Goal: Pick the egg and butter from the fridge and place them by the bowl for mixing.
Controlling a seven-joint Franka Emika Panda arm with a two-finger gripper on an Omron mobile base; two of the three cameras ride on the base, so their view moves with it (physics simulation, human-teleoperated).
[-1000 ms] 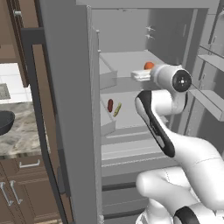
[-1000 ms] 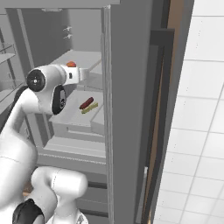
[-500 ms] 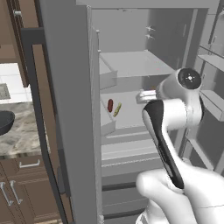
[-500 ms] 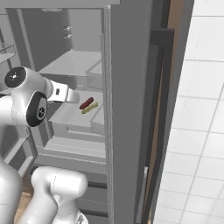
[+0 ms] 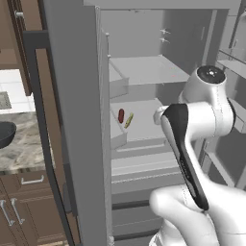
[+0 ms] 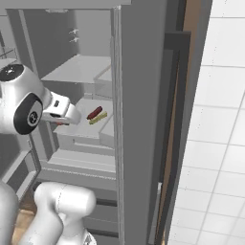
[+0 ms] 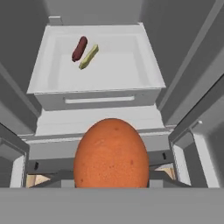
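Egg (image 7: 110, 153) — orange-brown, speckled, upright, close before hand camera. Butter (image 7: 89, 57) — slender yellow stick, lying in open fridge (image 7: 188, 52) drawer beside dark red oblong (image 7: 79, 48).

The egg (image 7: 111, 154) covers the claw's tips in the hand view and its lower end is cut off, the bowl (image 5: 6, 133) on the counter (image 5: 24, 151) is cropped by the left edge, and the arm hides most of the claw from the left base camera.
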